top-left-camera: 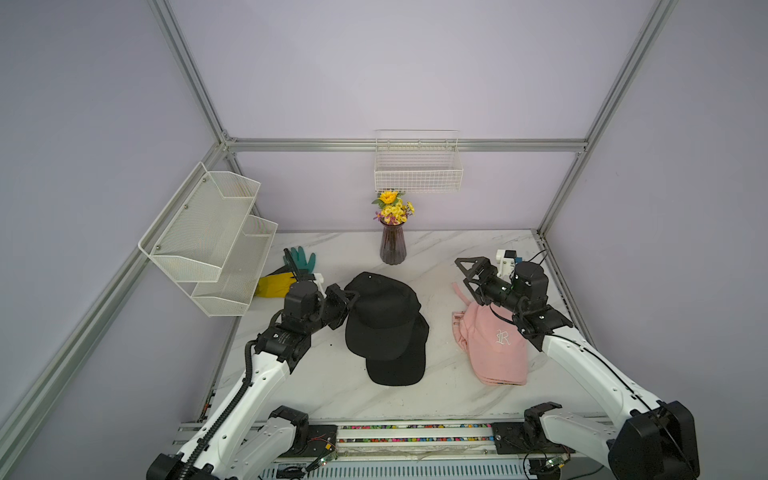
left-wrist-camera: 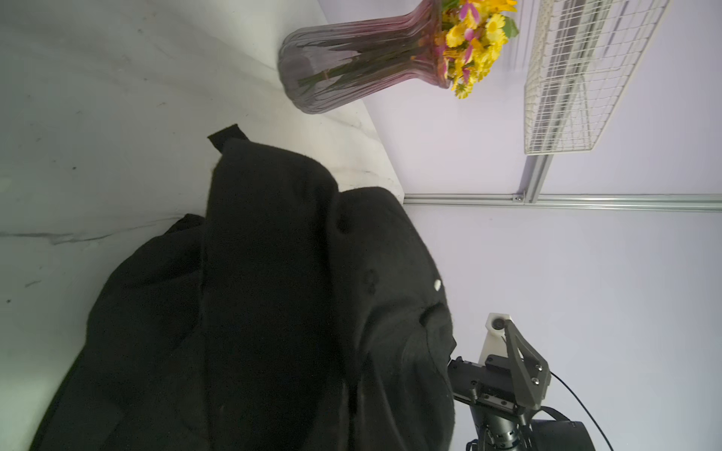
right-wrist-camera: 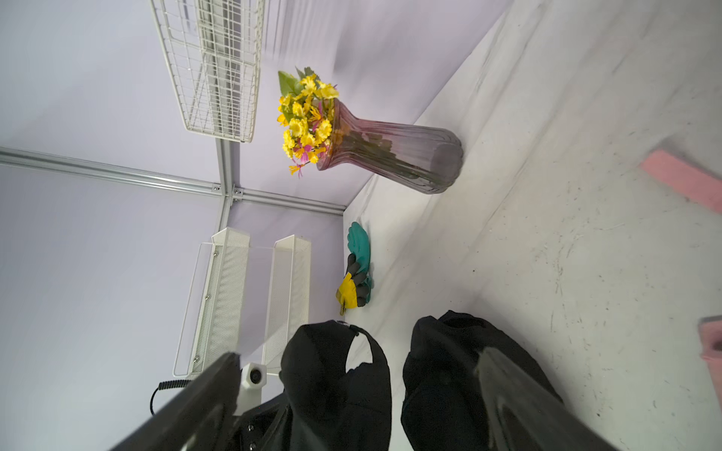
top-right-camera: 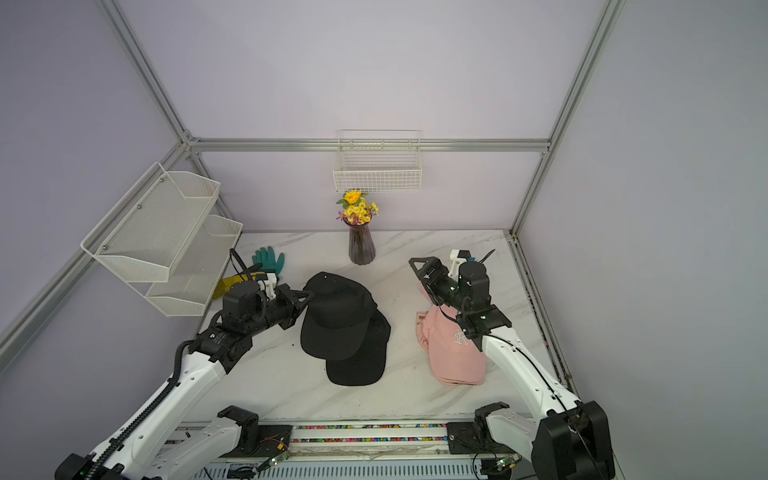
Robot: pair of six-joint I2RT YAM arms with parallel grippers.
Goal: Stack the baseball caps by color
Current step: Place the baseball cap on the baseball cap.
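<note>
Caps are in two groups in both top views: black caps [top-left-camera: 395, 357] at ctr, pink caps [top-left-camera: 496, 349] to their right, well apart, brims toward the robot. Top black cap [top-left-camera: 382, 316] is held in the air, skewed over the one below. Left gripper [top-left-camera: 353, 297] is pressed together, pinching that cap's far left edge. Right gripper [top-left-camera: 467, 274] hangs above the far end of the pink caps, jaws spread, nothing in it. Vase [top-left-camera: 392, 247] w/ yellow flowers stands at the back under a wire basket [top-left-camera: 417, 174]. Gloves [top-left-camera: 291, 270] lie back left by a mesh shelf [top-left-camera: 208, 232].

Left wrist view: dark cloth of the top black cap [left-wrist-camera: 273, 293] fills most of the frame. The gripper's own fingers can't be made out vs. the fabric. Vase [left-wrist-camera: 351, 66] & wire basket [left-wrist-camera: 578, 78] sit behind.

Right wrist view: both fingers [right-wrist-camera: 203, 394] stand wide apart, nothing btw them. Beyond lie the black caps [right-wrist-camera: 449, 371], gloves [right-wrist-camera: 357, 250], vase [right-wrist-camera: 398, 156] & bits of pink caps [right-wrist-camera: 680, 179].
</note>
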